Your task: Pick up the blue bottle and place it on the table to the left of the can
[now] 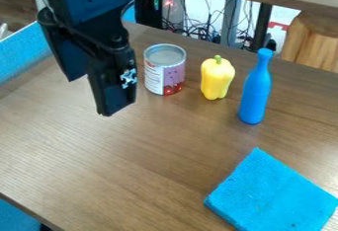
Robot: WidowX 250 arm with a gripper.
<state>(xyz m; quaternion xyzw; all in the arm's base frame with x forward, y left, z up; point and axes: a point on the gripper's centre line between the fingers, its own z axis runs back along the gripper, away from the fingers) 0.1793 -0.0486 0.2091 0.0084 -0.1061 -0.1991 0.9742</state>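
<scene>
- At the left edge, a light-blue surface [25, 48] runs slantwise along the side of the brown wood-grain table [99, 163].
- The black gripper [113, 107] hangs from the upper left over the table, pointing down, with a white patterned marker on its side. How far open it is cannot be told from this angle; nothing can be seen in its hold.
- Just right of the gripper, and nearest to it, the can [163, 72] stands upright near the table's back edge. It has a silvery top and a label in white, purple and red.
- Behind the table, dark cables [204, 27] lie tangled.
- Right of the can and apart from it, the yellow pepper [216, 79] stands with its green stem up.
- Next comes the slim blue bottle [255, 94], upright, its neck narrowing to a rounded top.
- Nearer the camera, at the lower right, a flat blue square [272, 195] lies turned cornerwise on the table.
- At the upper right, beyond the table, is a pale wooden piece [314, 40].
</scene>
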